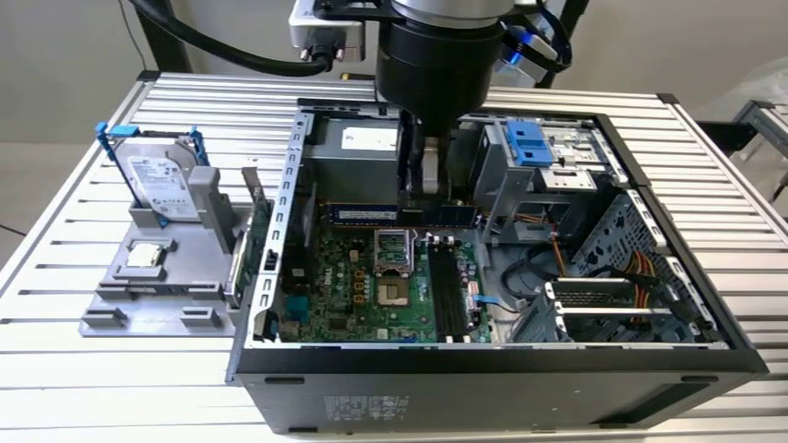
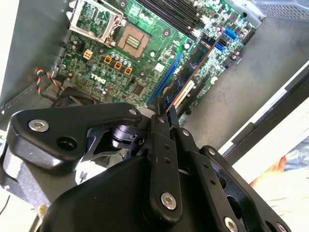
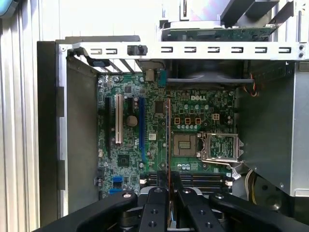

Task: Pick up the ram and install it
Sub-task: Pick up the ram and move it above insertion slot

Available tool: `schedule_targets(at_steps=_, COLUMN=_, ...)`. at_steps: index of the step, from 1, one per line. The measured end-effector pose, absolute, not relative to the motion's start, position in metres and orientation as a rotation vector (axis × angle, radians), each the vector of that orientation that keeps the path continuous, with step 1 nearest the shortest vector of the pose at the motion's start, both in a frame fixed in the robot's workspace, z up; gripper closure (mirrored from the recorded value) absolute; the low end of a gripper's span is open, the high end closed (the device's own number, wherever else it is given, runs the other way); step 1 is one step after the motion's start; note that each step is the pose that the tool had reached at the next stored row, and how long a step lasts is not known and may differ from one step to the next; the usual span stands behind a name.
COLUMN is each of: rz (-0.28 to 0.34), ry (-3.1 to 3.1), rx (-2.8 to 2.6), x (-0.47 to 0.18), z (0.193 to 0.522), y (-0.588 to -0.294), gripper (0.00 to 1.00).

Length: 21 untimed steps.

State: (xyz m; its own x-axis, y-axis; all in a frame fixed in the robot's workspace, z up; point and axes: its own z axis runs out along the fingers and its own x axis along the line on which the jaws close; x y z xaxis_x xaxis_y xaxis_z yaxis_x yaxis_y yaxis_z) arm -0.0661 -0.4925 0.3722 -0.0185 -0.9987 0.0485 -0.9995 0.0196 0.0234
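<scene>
Exterior view: the black two-finger gripper [image 1: 425,196] hangs inside the open dark computer case [image 1: 493,388], pinching the long thin blue ram stick [image 1: 360,214] at mid-length, with its long axis across the view.

Second wrist view: the ram [image 2: 195,63] juts beyond the gripper [image 2: 164,113] — light, stiff and brittle, I'd judge, best held by its faces.

First wrist view: it's edge-on [image 3: 167,140] over the green motherboard [image 3: 128,145] — crosswise to the black memory slots [image 3: 193,179].

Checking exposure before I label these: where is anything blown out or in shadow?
Exterior view: even light, mild shade under the arm inside the case. First wrist view: white washout beyond the case rim. Second wrist view: bright washout outside the case, the dark claw holding the ram.
</scene>
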Motion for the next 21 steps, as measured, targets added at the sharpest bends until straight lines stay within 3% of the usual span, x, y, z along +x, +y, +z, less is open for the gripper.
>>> schedule_targets(at_steps=21, rz=0.027, ry=-2.206, rx=2.164, x=-0.052, z=0.372, y=-0.492, gripper=1.00)
